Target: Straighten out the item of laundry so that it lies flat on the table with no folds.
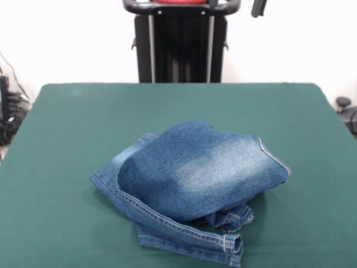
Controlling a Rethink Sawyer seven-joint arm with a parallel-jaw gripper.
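The blue denim jeans (192, 187) lie bunched in the middle of the dark green table (67, 139), nearer the front edge. A leg with a faded pale patch is folded over the rest. The hemmed, orange-stitched edges stick out from under it at the front (223, 243) and left. A small dark part (257, 7) hangs at the picture's top edge, right of the pedestal. It looks like the tip of my drawn-back gripper, far above and behind the jeans. I cannot tell whether it is open or shut.
The robot's black pedestal (179, 44) stands behind the table's far edge. Cables and dark gear lie off the table at the left (8, 111) and right (346, 109). Green table top shows all round the jeans.
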